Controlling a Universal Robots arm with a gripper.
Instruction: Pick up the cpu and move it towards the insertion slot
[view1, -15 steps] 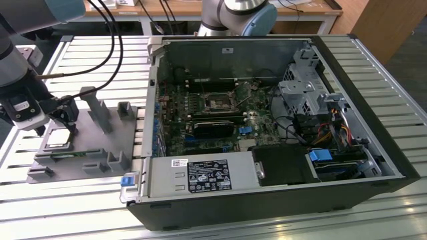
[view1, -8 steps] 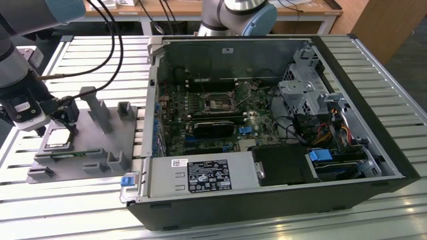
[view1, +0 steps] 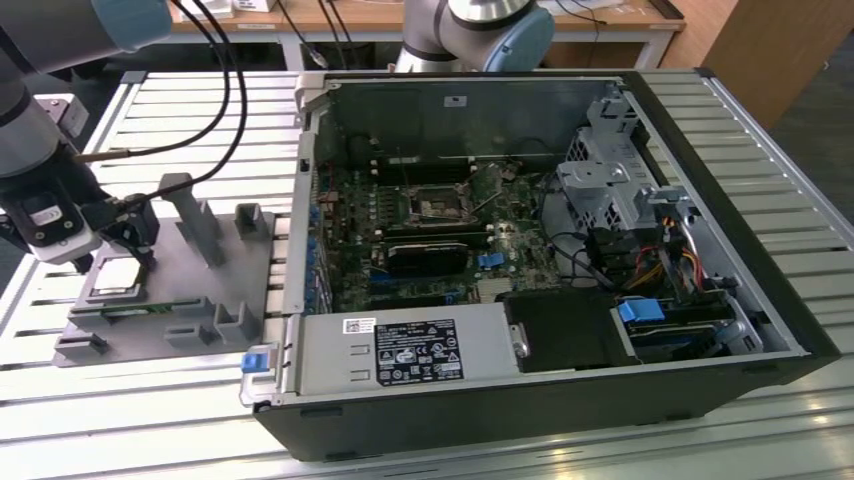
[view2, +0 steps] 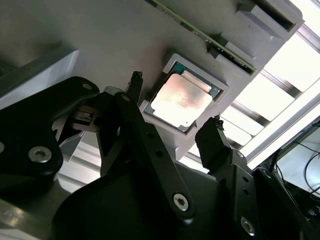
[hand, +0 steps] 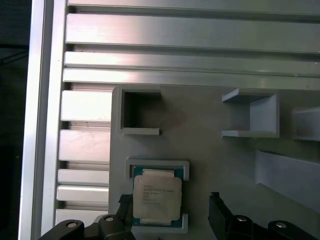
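As it hangs open, the hand (view2: 175, 101) brackets the cpu (view2: 182, 97)

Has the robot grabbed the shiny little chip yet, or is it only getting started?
Only getting started. Done: the gripper is over the cpu, open and straddling it. In hand: nothing; the cpu lies flat in its recess in the grey holder, not gripped. Left: the lifting and the whole trip to the insertion slot inside the computer case.

Bright, even light; the desk (view1: 801, 440) slats glare white (blown out in the second wrist view). The cpu (view2: 182, 100) top gleams softly.
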